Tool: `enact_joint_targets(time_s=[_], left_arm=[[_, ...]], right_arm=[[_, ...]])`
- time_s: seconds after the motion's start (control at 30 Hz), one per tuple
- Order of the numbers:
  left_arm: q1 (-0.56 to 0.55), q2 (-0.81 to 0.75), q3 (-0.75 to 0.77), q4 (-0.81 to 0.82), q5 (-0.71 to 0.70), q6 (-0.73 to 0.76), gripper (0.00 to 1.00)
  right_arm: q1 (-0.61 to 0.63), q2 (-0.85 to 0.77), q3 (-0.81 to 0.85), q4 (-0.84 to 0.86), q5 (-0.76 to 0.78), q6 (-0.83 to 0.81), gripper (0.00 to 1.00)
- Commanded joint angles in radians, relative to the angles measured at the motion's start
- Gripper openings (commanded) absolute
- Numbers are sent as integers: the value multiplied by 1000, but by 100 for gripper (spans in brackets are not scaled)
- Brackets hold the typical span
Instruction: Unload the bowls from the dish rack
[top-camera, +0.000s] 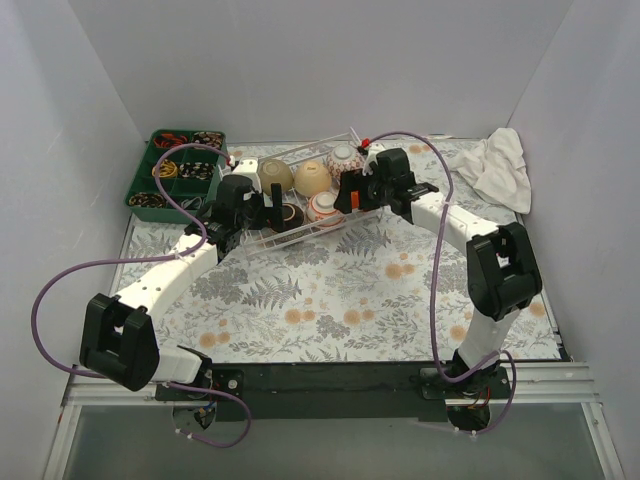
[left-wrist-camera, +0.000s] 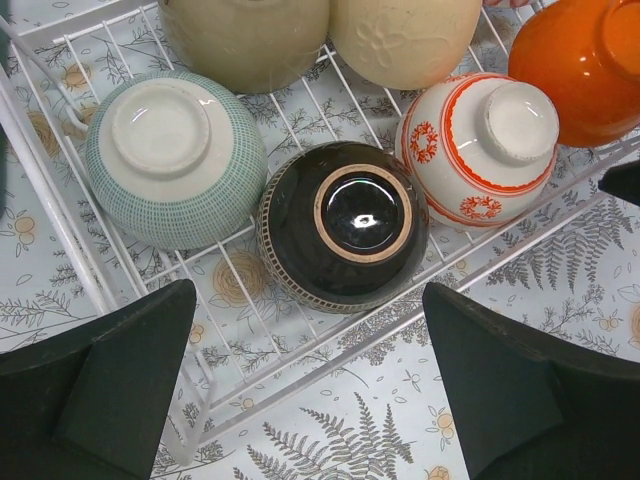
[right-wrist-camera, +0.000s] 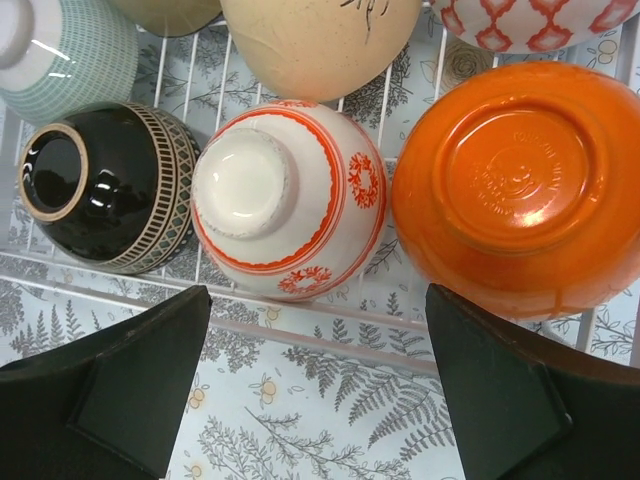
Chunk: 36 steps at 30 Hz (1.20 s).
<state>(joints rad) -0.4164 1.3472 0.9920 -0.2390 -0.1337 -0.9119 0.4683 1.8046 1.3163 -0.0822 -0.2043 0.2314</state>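
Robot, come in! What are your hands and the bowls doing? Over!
Left gripper open, over the dark brown bowl. Right gripper open, over the red-patterned bowl. Both upside down in the dish rack, neither gripped. Nothing blocking.

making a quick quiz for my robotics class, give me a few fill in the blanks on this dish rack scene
1. The dark brown bowl rests in the dish rack upside ____.
2. In the left wrist view it lies ____ the pale green bowl and the red-patterned white bowl.
3. In the right wrist view, the bowl right of the red-patterned white bowl is coloured ____.
4. The left gripper and right gripper are both ____.
Missing words: down; between; orange; open.
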Motion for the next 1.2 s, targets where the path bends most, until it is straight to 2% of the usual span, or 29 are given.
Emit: enact_joint_targets(time_s=[0.0, 0.2, 0.5, 0.6, 0.83, 0.93, 1.17], left_arm=[[1, -14, -10, 18, -1, 16, 98], [-1, -8, -10, 17, 6, 16, 98], [-4, 7, -7, 10, 5, 19, 98], [-45, 23, 26, -32, -82, 48, 98], [-177, 164, 235, -267, -306, 61, 98], [-223, 222, 319, -342, -317, 38, 98], [-341, 377, 493, -395, -326, -8, 98]], right_arm=[[26, -54, -112, -177, -32, 66, 97], [50, -94, -201, -197, -52, 86, 96], [99, -145, -193, -212, -81, 71, 92], [105, -223, -174, -211, -40, 48, 92], [104, -427, -203, -209, 80, 8, 95], [104, -516, -265, -189, 132, 3, 96], [104, -723, -456, -114, 247, 28, 95]])
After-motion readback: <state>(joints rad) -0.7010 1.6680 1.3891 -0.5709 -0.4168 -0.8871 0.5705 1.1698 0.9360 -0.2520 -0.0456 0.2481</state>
